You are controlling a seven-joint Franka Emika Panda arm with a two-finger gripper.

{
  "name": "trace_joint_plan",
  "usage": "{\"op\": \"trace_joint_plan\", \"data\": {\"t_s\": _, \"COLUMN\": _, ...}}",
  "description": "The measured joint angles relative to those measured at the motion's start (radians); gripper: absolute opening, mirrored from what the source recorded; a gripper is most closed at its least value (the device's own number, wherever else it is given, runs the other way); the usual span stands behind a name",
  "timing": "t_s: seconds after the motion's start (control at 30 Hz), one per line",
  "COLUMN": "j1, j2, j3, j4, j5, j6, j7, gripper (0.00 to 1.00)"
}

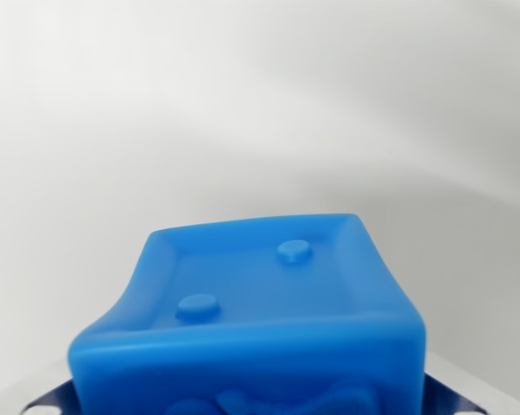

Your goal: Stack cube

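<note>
Close up, blue cube (pixel 260 320) fills view; white surface (pixel 243 112) behind; jaws' state unclear.

Single wrist view, very close, looking down and forward past a cube.

Only one camera here, so no shared overlap. It sits just above and behind the blue cube (pixel 251 320), which fills the frame from 4 to 8 o'clock, top face with two studs tilted toward the lens. Metal finger (pixel 463 399) edges peek in at 5 and 7 o'clock. From 9 through 12 to 3 o'clock only a blurred white-grey surface (pixel 260 95), out of focus.
</note>
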Motion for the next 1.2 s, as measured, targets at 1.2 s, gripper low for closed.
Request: {"op": "trace_joint_plan", "data": {"t_s": 1.2, "j1": -0.001, "j2": -0.217, "j3": -0.019, "j4": -0.159, "j5": -0.002, "j6": -0.057, "j7": -0.086, "gripper": 0.00}}
